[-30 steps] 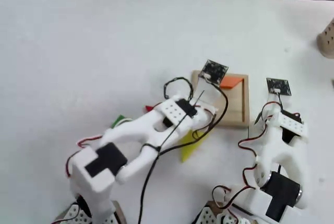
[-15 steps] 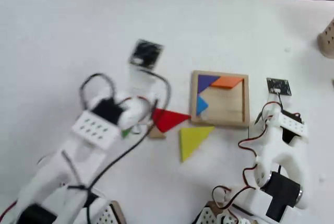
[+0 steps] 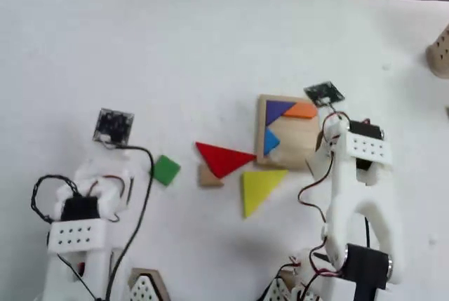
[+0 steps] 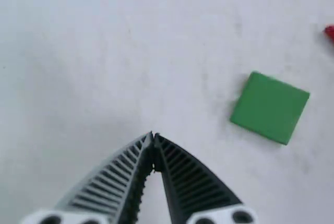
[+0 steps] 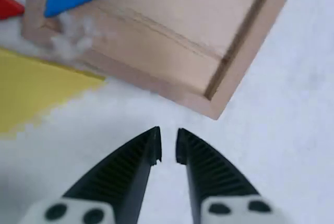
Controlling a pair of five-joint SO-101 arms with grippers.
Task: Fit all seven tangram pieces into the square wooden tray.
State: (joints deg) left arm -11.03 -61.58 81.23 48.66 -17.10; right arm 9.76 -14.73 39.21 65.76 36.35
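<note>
Wooden square tray [image 3: 298, 141] on the tabletop holds a purple triangle [image 3: 277, 109], orange piece [image 3: 303, 110] and blue triangle [image 3: 271, 139]; the red triangle [image 3: 223, 158], yellow triangle [image 3: 259, 187], green square [image 3: 166, 170] and small tan piece [image 3: 209, 176] lie loose outside it. The left claw [image 4: 153, 141] is closed and empty near the green square; the right claw [image 5: 168, 148], parted by a slit, hangs empty at the tray corner. Next step, by judgement: open a claw and descend on one loose piece.
</note>
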